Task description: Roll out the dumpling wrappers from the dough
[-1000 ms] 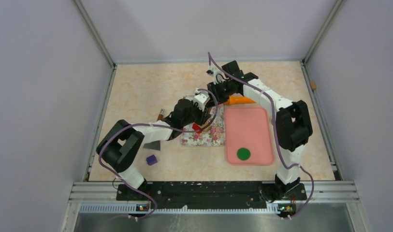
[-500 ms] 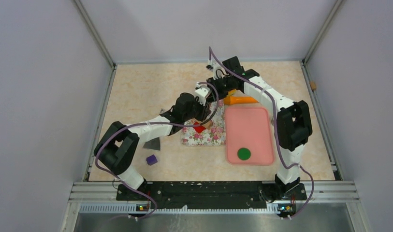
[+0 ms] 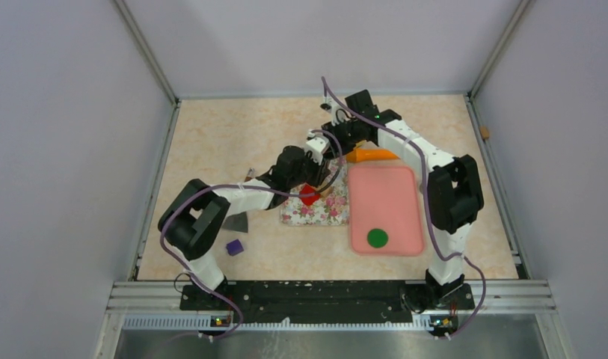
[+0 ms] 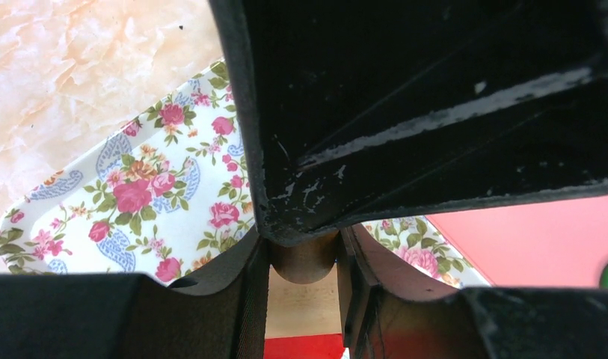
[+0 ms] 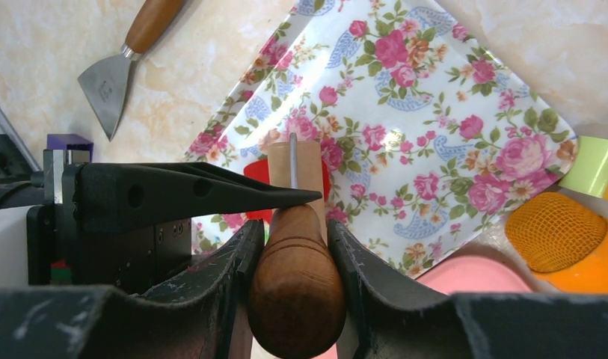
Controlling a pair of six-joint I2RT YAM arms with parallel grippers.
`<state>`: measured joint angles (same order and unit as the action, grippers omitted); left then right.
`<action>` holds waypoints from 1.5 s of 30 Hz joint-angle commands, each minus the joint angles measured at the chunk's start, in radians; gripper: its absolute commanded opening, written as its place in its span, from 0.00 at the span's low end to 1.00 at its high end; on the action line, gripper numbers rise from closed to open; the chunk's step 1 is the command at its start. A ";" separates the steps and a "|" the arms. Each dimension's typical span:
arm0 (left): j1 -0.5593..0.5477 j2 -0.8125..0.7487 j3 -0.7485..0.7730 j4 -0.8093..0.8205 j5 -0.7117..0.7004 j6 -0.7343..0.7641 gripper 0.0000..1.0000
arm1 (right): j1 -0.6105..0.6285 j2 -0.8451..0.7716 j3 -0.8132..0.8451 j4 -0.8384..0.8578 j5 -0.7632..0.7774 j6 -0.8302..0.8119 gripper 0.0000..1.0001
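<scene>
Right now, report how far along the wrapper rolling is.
Done: one flat green clay disc on the pink tray. In hand: left claw and right claw grip the wooden rolling pin over red clay on the floral mat. Left: flattening that clay.

The top view looks down from above and behind the arms over the whole counter. The wrist views sit close behind the left pincer and right pincer, sharing the floral mat beyond the tips.

The dough lies on the mat, the tray just right of the mat, the scraper to its left.
</scene>
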<state>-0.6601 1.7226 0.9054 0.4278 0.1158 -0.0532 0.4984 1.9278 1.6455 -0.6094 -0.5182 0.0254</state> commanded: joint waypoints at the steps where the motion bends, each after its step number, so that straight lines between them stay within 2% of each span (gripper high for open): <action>1: 0.010 0.083 -0.008 0.064 -0.023 -0.015 0.00 | 0.027 0.019 -0.032 -0.036 -0.013 -0.019 0.00; 10: 0.011 0.188 0.087 0.061 -0.018 -0.039 0.00 | 0.028 0.031 -0.046 -0.036 0.063 -0.054 0.00; 15: 0.015 0.187 0.150 0.032 -0.003 -0.021 0.00 | 0.020 0.011 0.011 -0.051 0.056 -0.051 0.00; 19: 0.021 0.122 0.195 -0.026 0.024 -0.009 0.00 | 0.005 -0.030 0.077 -0.077 -0.007 -0.037 0.00; 24: 0.023 0.008 0.207 -0.089 0.039 0.020 0.00 | -0.001 -0.098 0.084 -0.063 -0.209 0.054 0.00; 30: 0.022 -0.084 0.151 -0.170 0.043 0.029 0.00 | 0.001 -0.120 -0.018 0.003 -0.288 0.119 0.00; 45: 0.035 -0.108 -0.054 -0.098 -0.001 -0.001 0.00 | 0.063 -0.031 -0.080 0.009 -0.230 0.076 0.00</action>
<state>-0.6476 1.6371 0.9016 0.2394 0.1741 -0.0326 0.5064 1.9072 1.5784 -0.5735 -0.6201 0.0910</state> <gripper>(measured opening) 0.372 0.349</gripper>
